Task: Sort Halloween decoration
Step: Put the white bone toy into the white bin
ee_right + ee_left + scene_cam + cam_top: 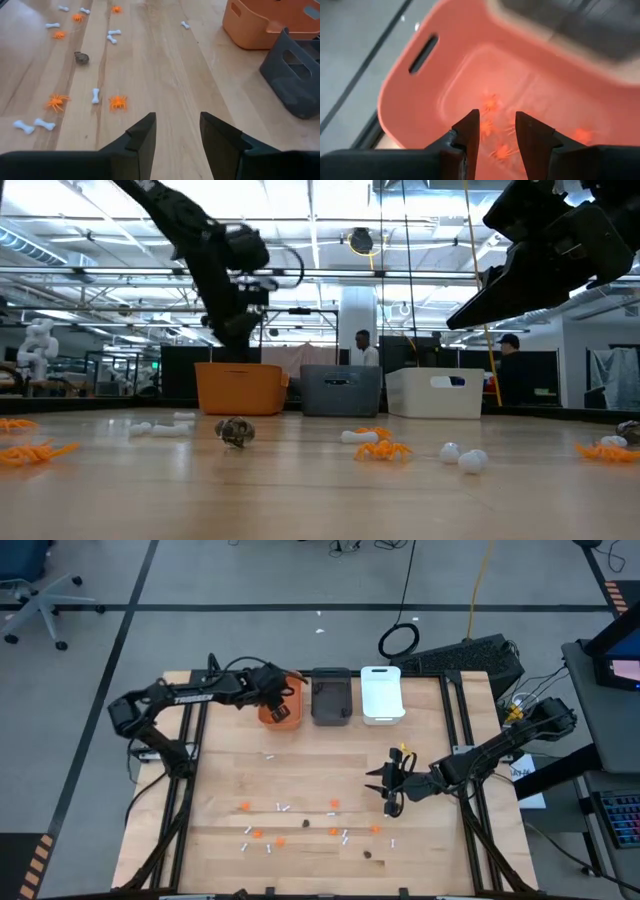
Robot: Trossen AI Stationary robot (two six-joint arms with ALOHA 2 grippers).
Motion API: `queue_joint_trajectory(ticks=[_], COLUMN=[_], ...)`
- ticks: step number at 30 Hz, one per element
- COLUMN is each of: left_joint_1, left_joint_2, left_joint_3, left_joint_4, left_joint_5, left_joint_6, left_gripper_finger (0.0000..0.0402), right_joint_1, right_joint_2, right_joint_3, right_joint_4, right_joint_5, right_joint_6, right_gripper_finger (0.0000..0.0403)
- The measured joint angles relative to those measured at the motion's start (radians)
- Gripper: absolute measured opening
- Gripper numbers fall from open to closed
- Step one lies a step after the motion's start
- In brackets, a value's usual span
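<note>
Over the orange bin (420,95) my left gripper (497,131) stands apart and empty above several orange spiders (491,103) (sorted), while white bones (95,95), more spiders and a dark lump (81,58) wait on the table (300,775).
</note>
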Motion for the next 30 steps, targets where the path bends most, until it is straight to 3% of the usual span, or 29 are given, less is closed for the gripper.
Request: queue_joint_trajectory(ticks=[6, 15, 23, 30], left_joint_1=[-0.139, -0.491, -0.808, -0.965], left_joint_2=[-0.14, -0.25, -0.217, -0.211], left_joint_3=[0.003, 0.003, 0.002, -0.104], left_joint_4=[-0.017, -0.059, -0.083, -0.079], left_joint_5=[0.0, -0.027, -0.199, -0.351], left_joint_6=[-0.062, -0.132, -0.239, -0.446], left_gripper_finger=[0.0123, 0.0123, 0.0123, 0.0123], right_joint_1=[0.003, 0.019, 0.019, 0.019], right_joint_2=[0.001, 0.075, 0.131, 0.131], right_joint_3=[0.0, 0.0, 0.0, 0.0], right_joint_4=[-0.029, -0.015, 0.039, 0.102], right_joint_5=[0.0, 0.0, -0.002, -0.005], right_joint_6=[0.03, 0.046, 0.073, 0.066], right_gripper_finger=[0.0137, 0.0137, 0.0137, 0.0137])
